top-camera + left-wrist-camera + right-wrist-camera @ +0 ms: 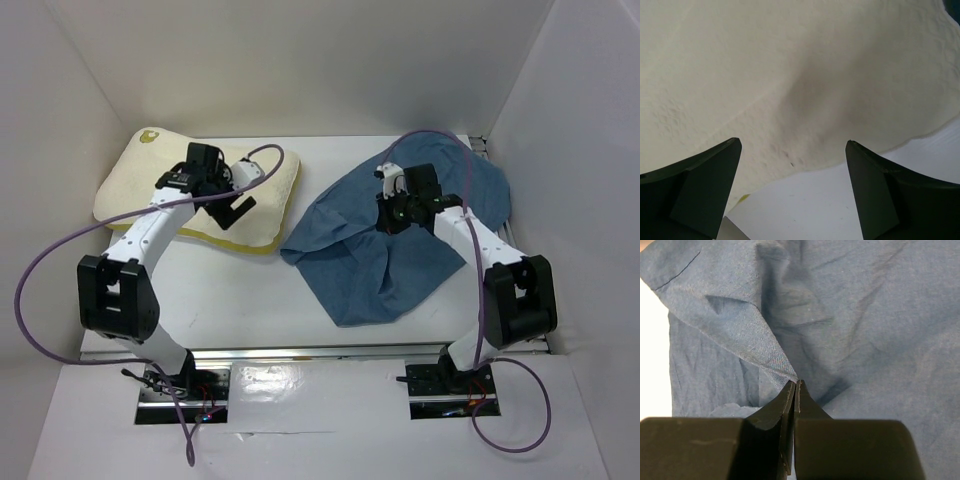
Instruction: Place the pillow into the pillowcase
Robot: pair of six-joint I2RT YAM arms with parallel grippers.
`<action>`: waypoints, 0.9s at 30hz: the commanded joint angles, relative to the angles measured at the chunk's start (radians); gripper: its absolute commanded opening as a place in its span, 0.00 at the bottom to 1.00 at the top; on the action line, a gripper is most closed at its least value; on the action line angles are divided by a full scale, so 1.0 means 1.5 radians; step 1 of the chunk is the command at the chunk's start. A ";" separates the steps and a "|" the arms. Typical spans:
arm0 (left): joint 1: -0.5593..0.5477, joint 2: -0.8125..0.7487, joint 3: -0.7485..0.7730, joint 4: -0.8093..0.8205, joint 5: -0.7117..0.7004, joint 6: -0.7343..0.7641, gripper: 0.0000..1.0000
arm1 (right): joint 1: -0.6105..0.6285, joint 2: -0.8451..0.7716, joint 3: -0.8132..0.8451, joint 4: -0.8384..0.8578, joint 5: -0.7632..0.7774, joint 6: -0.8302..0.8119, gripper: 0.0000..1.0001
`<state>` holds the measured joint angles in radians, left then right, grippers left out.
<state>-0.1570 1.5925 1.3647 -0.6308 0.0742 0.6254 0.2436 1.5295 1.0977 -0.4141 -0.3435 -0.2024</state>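
Well, the pillow (125,183) lies at the far left of the table (240,290), long axis running left to right, the right end a little nearer the arms. Its yellowish mark (150,135) sits at the far left corner, and the pale yellow edge faces the near side. Over on the right is the pillowcase (350,270), crumpled, its length slanting from the far right down toward the middle of the table, one corner just beside the pillow's right end.

Now the left gripper (792,144): spread as wide as it goes, both dark fingers (705,190) hanging over the pillow's near edge with nothing between them. From the wrist camera I cannot tell whether the tips touch the cream surface.

And the right gripper (796,383) is pressed fully together, tips meeting at the peak of a raised fold of blue cloth, pinching the pillowcase near its middle.
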 commanded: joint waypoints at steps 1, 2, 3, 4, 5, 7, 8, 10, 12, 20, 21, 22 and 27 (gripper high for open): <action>-0.006 0.027 0.028 0.104 0.009 0.061 1.00 | -0.013 -0.025 0.017 0.004 -0.020 -0.008 0.00; -0.006 0.035 0.028 0.121 0.009 0.068 1.00 | -0.020 -0.025 0.017 0.004 -0.027 -0.008 0.00; -0.006 0.041 0.028 0.132 0.016 0.068 1.00 | -0.020 -0.025 0.024 0.004 -0.033 -0.016 0.00; -0.006 0.049 0.028 0.141 0.022 0.078 1.00 | -0.020 -0.025 0.031 0.004 -0.033 -0.016 0.00; -0.006 0.066 0.028 0.160 0.022 0.086 1.00 | -0.026 -0.025 0.031 -0.003 -0.039 -0.023 0.00; -0.006 0.081 0.028 0.182 0.036 0.086 1.00 | -0.026 -0.025 0.046 -0.003 -0.046 -0.023 0.00; -0.006 0.088 0.028 0.195 0.036 0.086 1.00 | -0.026 -0.025 0.046 -0.010 -0.046 -0.023 0.00; -0.006 0.112 0.028 0.213 0.056 0.086 1.00 | -0.026 -0.019 0.065 -0.017 -0.062 -0.023 0.00; -0.006 0.130 0.034 0.223 0.068 0.086 1.00 | -0.026 -0.019 0.075 -0.024 -0.071 -0.023 0.00; 0.000 0.267 0.131 0.165 0.140 0.072 1.00 | -0.026 0.003 0.129 -0.064 -0.098 -0.023 0.00; 0.000 0.277 0.131 0.157 0.149 0.072 1.00 | -0.026 0.009 0.129 -0.075 -0.098 -0.023 0.00; 0.000 0.286 0.139 0.151 0.157 0.072 1.00 | -0.026 0.009 0.138 -0.081 -0.098 -0.023 0.00; 0.006 0.364 0.192 0.052 0.208 0.081 0.76 | -0.026 0.009 0.152 -0.097 -0.098 -0.023 0.00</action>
<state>-0.1444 2.0377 1.6104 -0.4179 0.2878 0.7300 0.2108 1.5425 1.2720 -0.5251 -0.4732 -0.2272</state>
